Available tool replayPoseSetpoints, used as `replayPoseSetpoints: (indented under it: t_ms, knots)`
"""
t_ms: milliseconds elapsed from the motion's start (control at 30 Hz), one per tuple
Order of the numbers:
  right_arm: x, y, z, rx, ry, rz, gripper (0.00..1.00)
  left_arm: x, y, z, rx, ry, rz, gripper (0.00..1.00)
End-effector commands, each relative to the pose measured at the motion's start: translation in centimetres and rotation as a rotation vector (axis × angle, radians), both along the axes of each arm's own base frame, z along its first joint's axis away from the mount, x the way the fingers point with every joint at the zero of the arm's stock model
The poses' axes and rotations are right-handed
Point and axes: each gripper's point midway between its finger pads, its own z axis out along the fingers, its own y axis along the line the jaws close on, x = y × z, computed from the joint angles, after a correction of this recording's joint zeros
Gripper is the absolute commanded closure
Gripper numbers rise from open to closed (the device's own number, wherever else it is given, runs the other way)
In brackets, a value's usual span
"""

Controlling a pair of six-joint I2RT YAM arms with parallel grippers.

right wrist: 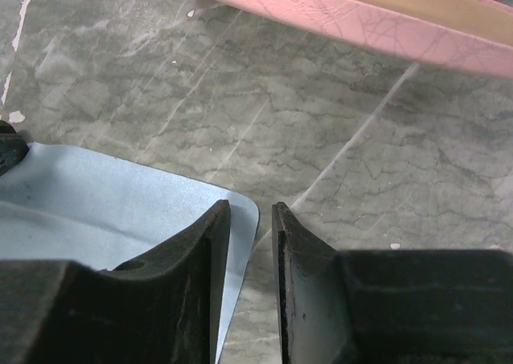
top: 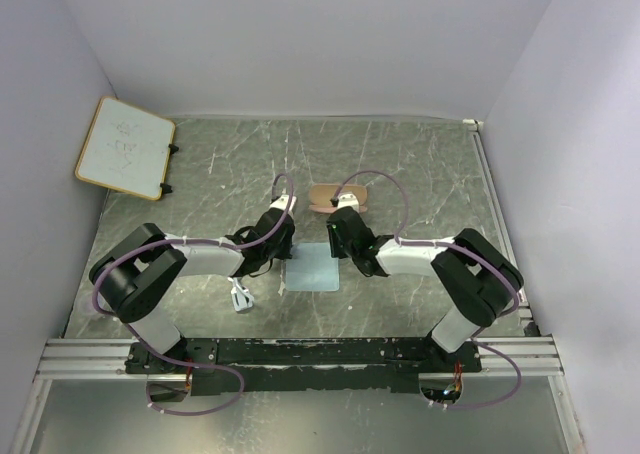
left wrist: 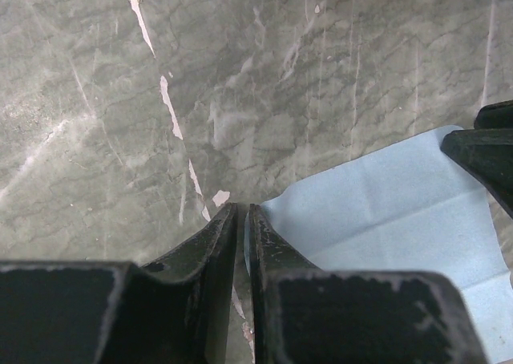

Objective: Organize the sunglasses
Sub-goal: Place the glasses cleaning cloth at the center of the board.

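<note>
The sunglasses lay on the surface at about 8 o'clock from the blue cloth, beside the left arm and apart from both pincers. The left pincer sat at the cloth's 10 o'clock corner, its jaws a bare slit; whether it pinched the edge could not be told. The right pincer, narrow and empty, hovered over the 1 o'clock corner. The pink case lay at 12 o'clock.

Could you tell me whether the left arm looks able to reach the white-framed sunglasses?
Probably yes: the small, thin white-framed sunglasses lie uncovered on the grey table beside its forearm, though its jaws must pull back from the light-blue cloth.
</note>
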Motion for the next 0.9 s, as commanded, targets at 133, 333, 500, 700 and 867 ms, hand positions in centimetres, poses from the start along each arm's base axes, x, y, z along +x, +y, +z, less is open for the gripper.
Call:
replayPoseSetpoints:
  t_ms: [133, 333, 500, 700, 867]
  knots:
    - [0.62, 0.93, -0.01, 0.027, 0.002, 0.014, 0.74, 0.04, 0.00, -0.23, 0.010, 0.013, -0.006, 0.77]
    - [0.42, 0.89, -0.04, 0.033, 0.008, 0.015, 0.78, 0.00, -0.01, -0.37, 0.010, 0.015, -0.006, 0.78]
    - [0.25, 0.75, -0.31, 0.026, 0.014, 0.012, 0.78, 0.00, -0.04, -0.55, 0.010, 0.019, -0.007, 0.78]
    - [0.20, 0.79, -0.45, 0.029, 0.022, 0.012, 0.80, -0.06, -0.02, -0.53, 0.009, 0.020, -0.006, 0.78]
    - [0.11, 0.85, -0.57, 0.030, 0.025, 0.017, 0.84, -0.10, -0.02, -0.33, 0.006, 0.018, -0.009, 0.76]
